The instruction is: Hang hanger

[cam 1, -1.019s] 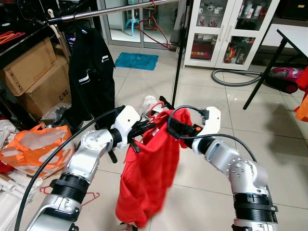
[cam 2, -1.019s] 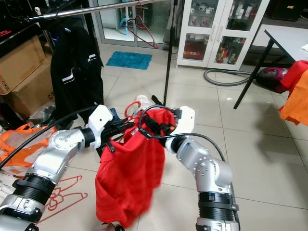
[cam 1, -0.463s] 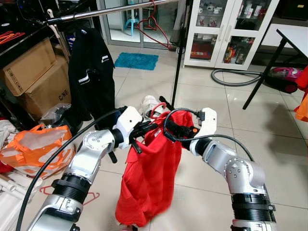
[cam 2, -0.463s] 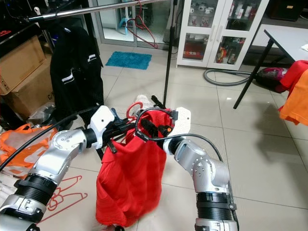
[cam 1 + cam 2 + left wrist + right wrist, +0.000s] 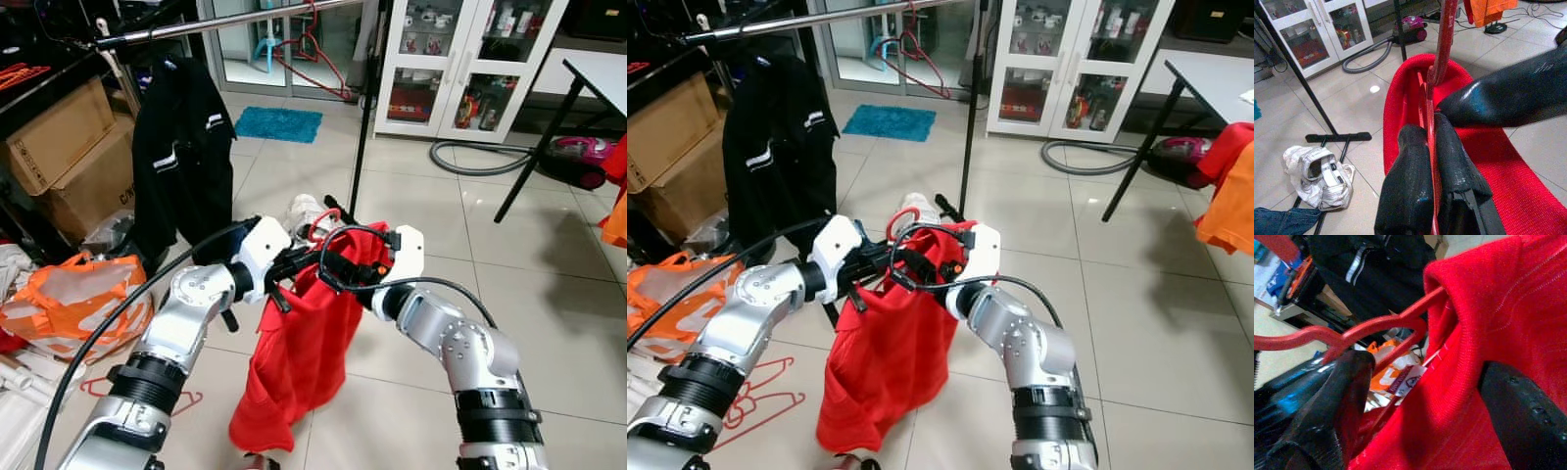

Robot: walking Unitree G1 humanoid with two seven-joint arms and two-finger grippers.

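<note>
head stereo looking down, wrists close-up

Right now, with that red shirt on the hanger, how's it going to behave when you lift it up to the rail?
The red shirt looks floppy: it hangs in loose folds and will probably sway. The hanger looks thin and stiff, so it may tilt in the left gripper, which pinches it near the neck.
</note>
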